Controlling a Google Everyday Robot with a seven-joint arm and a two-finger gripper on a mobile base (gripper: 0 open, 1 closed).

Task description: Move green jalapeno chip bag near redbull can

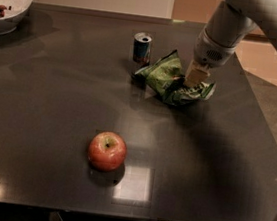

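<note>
The green jalapeno chip bag (pixel 166 77) lies crumpled on the dark table, just right of the redbull can (pixel 142 48), which stands upright; the bag's left tip almost touches the can. My gripper (pixel 193 82) comes down from the upper right onto the right part of the bag and is opening to let it go. The fingertips are buried in the foil.
A red apple (pixel 107 150) sits near the front middle of the table. A white bowl (pixel 7 13) with food stands at the far left corner. The table's right edge (pixel 265 123) runs close to the arm.
</note>
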